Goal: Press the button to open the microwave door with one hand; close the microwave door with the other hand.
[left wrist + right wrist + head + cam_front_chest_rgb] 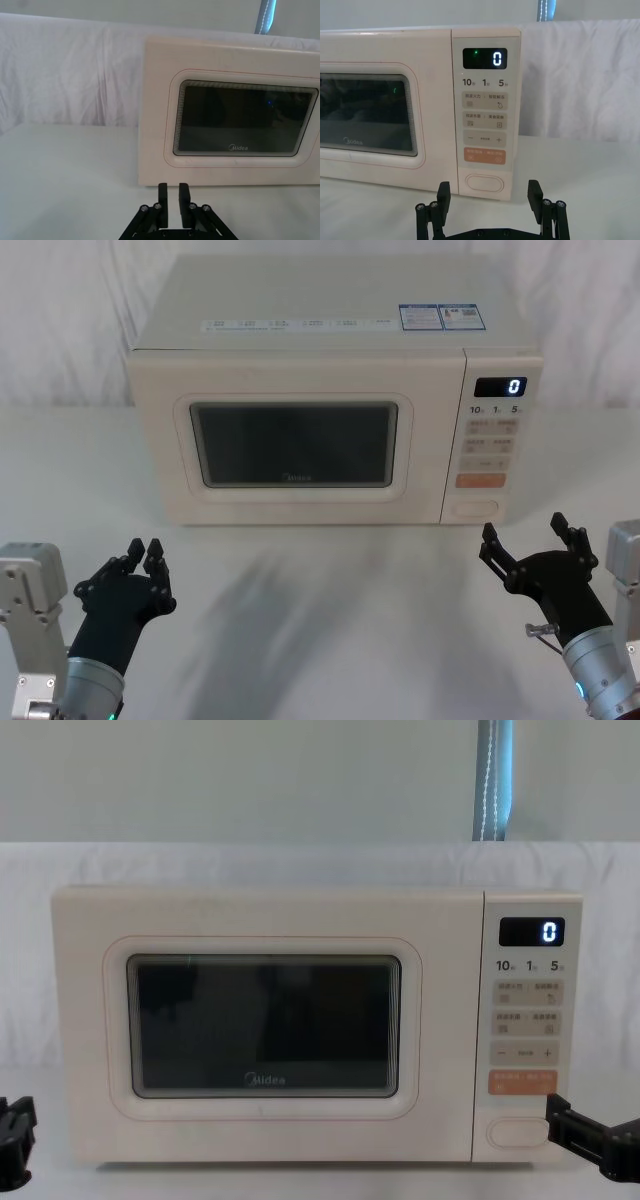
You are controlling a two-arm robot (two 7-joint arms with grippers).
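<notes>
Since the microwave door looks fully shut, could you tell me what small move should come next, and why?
Probably ease the right claw forward toward the wide cream button. The microwave door sits flush and closed, the claw is open and short of the panel, roughly lined up with that button; the left claw waits near the door's side.

Matt cream microwave door (294, 448) with glossy dark glass; wrinkled white cloth backdrop (60, 75).

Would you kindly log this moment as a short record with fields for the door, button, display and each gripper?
microwave door: closed, flush with the front
button: cream pill key at the panel's bottom, untouched
display: reads 0
left gripper: slightly open, low before the door's left side
right gripper: open, facing the button, apart from it
</notes>
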